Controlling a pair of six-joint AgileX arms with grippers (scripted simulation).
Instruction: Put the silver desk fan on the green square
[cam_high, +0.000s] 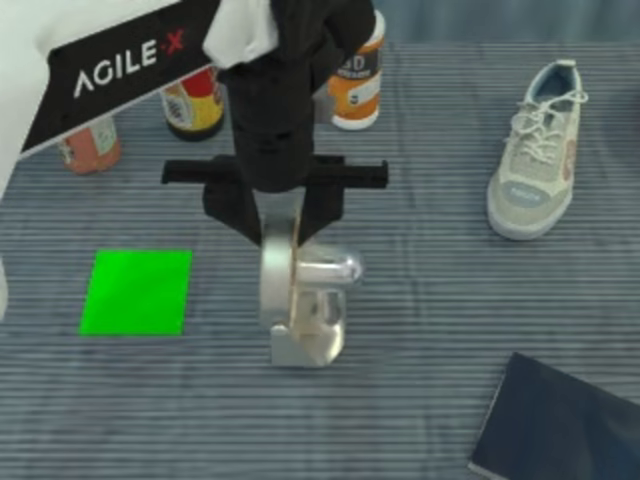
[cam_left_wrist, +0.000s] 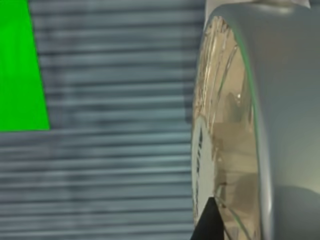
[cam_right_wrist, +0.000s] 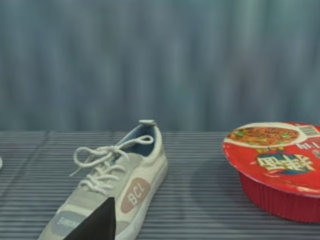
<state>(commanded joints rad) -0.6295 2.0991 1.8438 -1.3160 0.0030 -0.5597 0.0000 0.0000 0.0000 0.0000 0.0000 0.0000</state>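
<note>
The silver desk fan (cam_high: 300, 300) stands at the table's middle, its thin disc cage edge-on to the top view and its motor housing pointing right. My left gripper (cam_high: 281, 228) reaches down over it from the back, shut on the cage's upper rim. In the left wrist view one dark fingertip (cam_left_wrist: 207, 222) rests against the shiny cage (cam_left_wrist: 235, 125). The green square (cam_high: 137, 291) lies flat to the fan's left with a strip of cloth between them, and it shows again as the green square (cam_left_wrist: 17, 65). My right arm is out of the top view; one dark fingertip (cam_right_wrist: 102, 222) shows, touching nothing.
At the back stand a sauce bottle (cam_high: 195, 100), a smaller bottle (cam_high: 90, 145) and an orange-labelled bottle (cam_high: 358, 75). A grey sneaker (cam_high: 537, 150) lies back right and a dark blue book (cam_high: 560, 420) front right. A red noodle bowl (cam_right_wrist: 277, 165) sits to the right of the sneaker (cam_right_wrist: 115, 190).
</note>
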